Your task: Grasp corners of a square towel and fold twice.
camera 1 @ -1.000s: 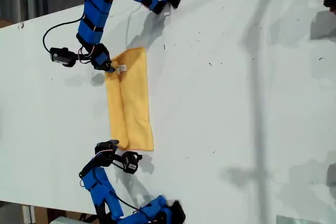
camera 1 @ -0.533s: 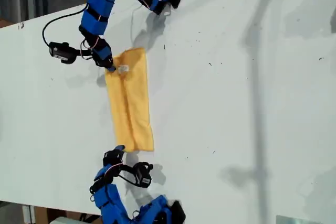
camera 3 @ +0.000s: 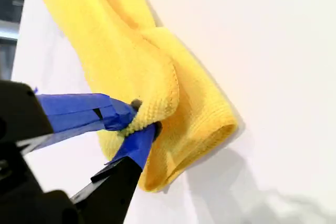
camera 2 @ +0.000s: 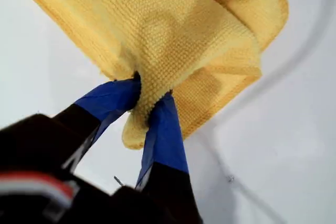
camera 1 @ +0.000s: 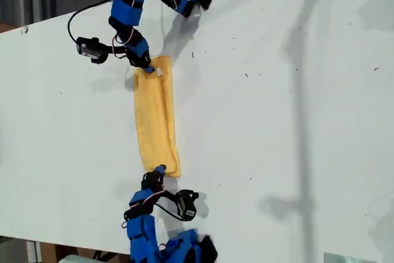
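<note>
The towel [camera 1: 156, 115] lies as a narrow folded strip mid-table [camera 1: 277, 90], my first gripper [camera 2: 149, 103] and my second gripper [camera 3: 140, 121] each clamped tight on an end corner, so I'd say carry both across level, matching pace, to line edges up.

No lettering, brand or number is showing legibly anywhere; the towel's [camera 1: 156, 118] small white tag [camera 1: 159, 72] is reading blank.
</note>
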Tool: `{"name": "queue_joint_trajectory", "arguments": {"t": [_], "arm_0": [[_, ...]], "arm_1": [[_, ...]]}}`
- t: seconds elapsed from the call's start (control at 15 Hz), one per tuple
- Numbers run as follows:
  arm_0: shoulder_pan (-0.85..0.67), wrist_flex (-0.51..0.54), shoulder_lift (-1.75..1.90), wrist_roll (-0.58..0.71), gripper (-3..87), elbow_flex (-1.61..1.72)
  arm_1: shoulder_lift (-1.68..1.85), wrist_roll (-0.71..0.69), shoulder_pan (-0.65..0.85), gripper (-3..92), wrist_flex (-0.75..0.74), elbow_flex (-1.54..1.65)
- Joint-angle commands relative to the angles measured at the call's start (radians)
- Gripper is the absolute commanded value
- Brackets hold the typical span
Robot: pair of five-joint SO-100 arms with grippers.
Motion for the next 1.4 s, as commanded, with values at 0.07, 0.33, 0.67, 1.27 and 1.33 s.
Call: {"name": "queue_joint_trajectory", "arguments": {"t": [0.07, 0.33, 0.67, 1.27, 1.33], "arm_0": [[0.002, -0.005, -0.014, -0.049, -0.1, -0.014], [-0.008, -0.014, -0.006, -0.063, -0.1, 0.002], [-0.008, -0.015, -0.014, -0.037, 19.2, -0.009], [-0.064, -0.064, 0.161, -0.183, 17.3, 0.172], [-0.104, -0.092, 0.301, -0.227, 17.3, 0.295]], "arm_1": [[0.043, 0.091, -0.06, -0.1, -0.006, 0.031], [0.048, 0.149, -0.091, -0.1, -0.012, 0.069], [0.143, 0.155, -0.107, 33.1, 0.092, 0.067], [0.219, 0.057, 0.138, 39.1, 0.242, 0.097], [0.126, 0.054, 0.153, 39.2, 0.196, 0.078]]}}
